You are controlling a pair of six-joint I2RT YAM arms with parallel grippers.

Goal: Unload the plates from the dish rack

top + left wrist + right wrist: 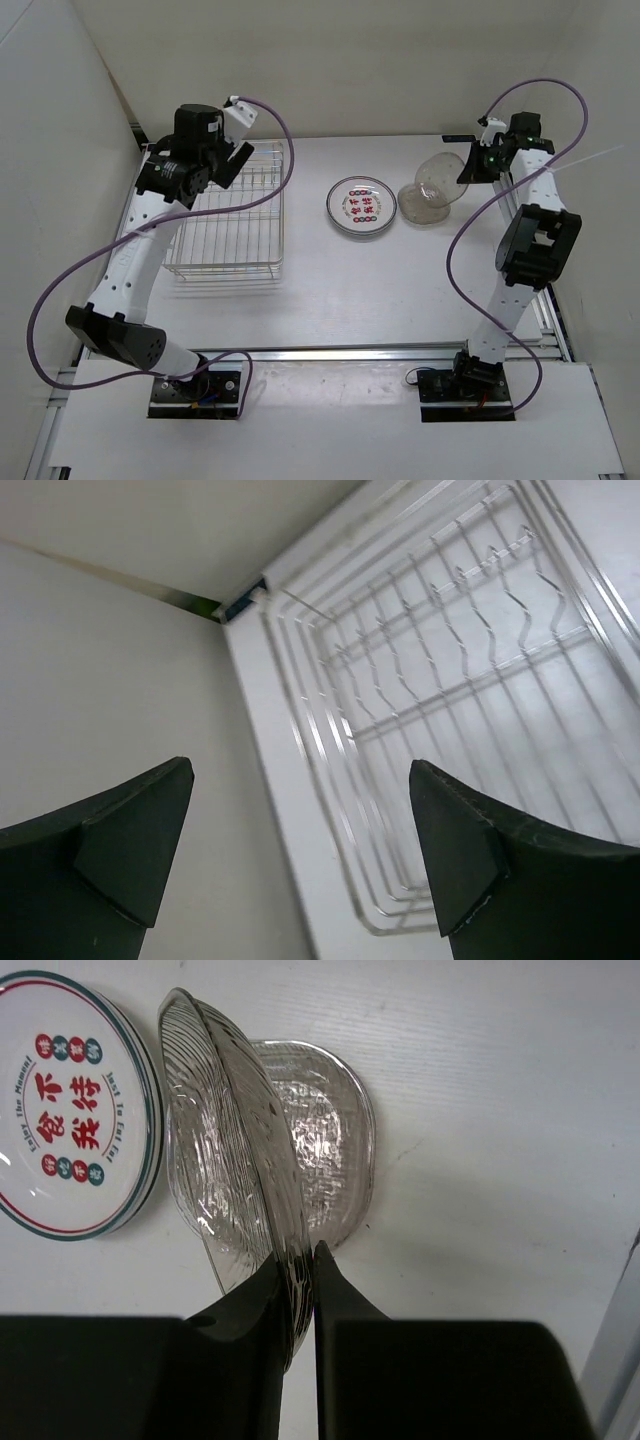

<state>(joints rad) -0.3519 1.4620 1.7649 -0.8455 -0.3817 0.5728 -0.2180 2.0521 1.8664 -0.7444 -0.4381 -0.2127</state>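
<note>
White surface (330,295) between plain white walls (330,60); left hand (300,770) spread apart, right hand (298,1257) clamped on clear plate (225,1120).

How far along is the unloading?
Nearly done. No plates show in the dish rack; a white plate and a glass plate lie on the table. The right gripper holds a second glass plate over it, not yet set down. The left gripper is open.

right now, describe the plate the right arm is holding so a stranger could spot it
On the table, look right of the white printed plate. Skip the flat glass plate; yours is the tilted glass plate, up on edge and pinched at its rim by the right gripper.
</note>
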